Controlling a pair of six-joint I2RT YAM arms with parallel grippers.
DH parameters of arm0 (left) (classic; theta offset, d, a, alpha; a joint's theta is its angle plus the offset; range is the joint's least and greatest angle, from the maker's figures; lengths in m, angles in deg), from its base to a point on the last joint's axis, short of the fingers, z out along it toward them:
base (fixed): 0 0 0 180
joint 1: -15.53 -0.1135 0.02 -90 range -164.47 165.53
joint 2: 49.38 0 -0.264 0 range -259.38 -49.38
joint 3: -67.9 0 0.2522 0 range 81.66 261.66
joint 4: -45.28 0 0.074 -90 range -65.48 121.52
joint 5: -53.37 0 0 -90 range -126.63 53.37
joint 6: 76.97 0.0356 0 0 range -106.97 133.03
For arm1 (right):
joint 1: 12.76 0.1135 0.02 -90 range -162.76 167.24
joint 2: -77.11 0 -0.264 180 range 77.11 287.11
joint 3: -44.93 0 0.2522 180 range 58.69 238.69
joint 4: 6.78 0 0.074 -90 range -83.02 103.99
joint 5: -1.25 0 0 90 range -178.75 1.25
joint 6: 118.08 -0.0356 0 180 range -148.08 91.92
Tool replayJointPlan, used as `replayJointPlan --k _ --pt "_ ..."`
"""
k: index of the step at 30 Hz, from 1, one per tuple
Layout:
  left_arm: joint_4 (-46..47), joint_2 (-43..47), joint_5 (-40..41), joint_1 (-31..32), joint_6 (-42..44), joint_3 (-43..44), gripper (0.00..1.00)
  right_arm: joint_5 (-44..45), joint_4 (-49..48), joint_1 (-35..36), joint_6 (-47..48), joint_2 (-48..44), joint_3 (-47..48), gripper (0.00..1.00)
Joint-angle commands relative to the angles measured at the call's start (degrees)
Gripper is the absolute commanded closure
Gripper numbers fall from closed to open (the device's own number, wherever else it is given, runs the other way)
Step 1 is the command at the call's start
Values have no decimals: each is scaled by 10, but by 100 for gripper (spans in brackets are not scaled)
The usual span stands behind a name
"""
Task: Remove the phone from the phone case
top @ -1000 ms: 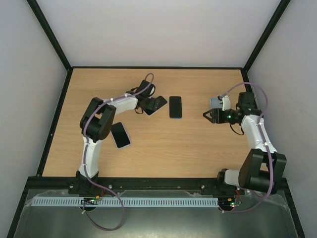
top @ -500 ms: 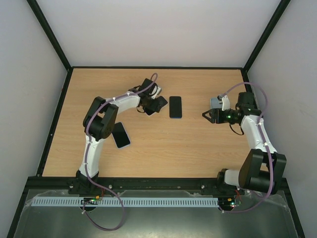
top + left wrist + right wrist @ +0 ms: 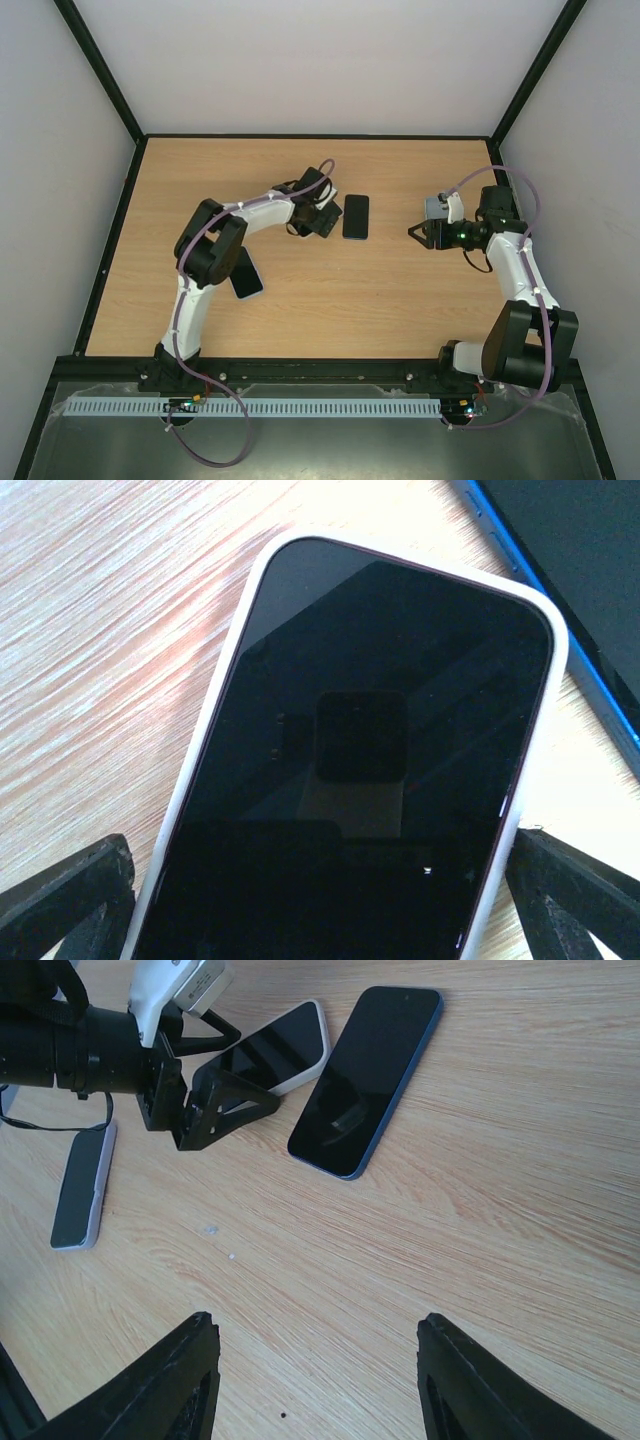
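A black-screened phone (image 3: 370,760) lies face up on the wooden table in a white phone case (image 3: 208,730). My left gripper (image 3: 322,880) is open, low over the table, with one finger on each long side of the case. In the right wrist view the cased phone (image 3: 285,1045) sticks out from between the left gripper's (image 3: 255,1065) fingers. From above, the left gripper (image 3: 325,218) covers most of it. My right gripper (image 3: 415,232) hovers open and holds nothing, a short way to the right (image 3: 318,1350).
A dark blue phone (image 3: 355,216) lies right beside the cased phone's far end (image 3: 368,1078), its corner showing in the left wrist view (image 3: 590,570). A third phone in a pale case (image 3: 245,272) lies near the left arm's elbow (image 3: 80,1190). Black frame rails border the table.
My left gripper has slid right along the cased phone toward the dark blue phone, which has turned slightly. The right arm has not moved.
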Motion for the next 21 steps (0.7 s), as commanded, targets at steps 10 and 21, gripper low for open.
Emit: replayJointPlan --k 10,21 --pt "-124 23 -36 -8 10 -33 6 22 82 5 109 29 68 47" --pt "-119 205 -23 108 -40 -190 30 110 342 26 446 78 195 47"
